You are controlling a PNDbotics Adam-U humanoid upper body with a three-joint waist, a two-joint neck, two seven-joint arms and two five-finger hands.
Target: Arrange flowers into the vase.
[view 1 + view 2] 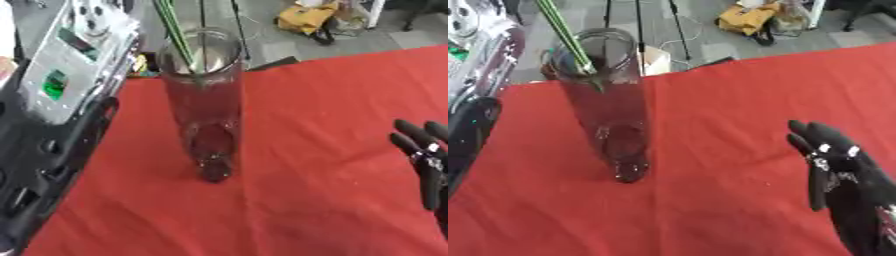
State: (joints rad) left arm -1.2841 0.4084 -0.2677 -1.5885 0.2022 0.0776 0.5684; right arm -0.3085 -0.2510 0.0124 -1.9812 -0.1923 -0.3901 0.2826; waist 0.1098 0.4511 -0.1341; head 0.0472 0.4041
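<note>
The table [332,100], under a red cloth, carries the clear glass vase [610,115] upright. Right of the vase, well apart, the right robot hand [842,170] hovers open, holding nothing. Green stems [566,32] already stand inside the vase; I judge more flowers may remain.

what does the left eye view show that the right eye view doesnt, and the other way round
Only the left eye view shows the whole clear and green casing of the left robot hand, above its black part. It cuts the right hand off at the picture's edge.

Only the right eye view shows the right hand well inside the picture, fingers pointing left, and the small cardboard box behind the vase.

Both show the clear glass vase upright on the red tablecloth, green stems entering its mouth, and the yellow object on the floor.
</note>
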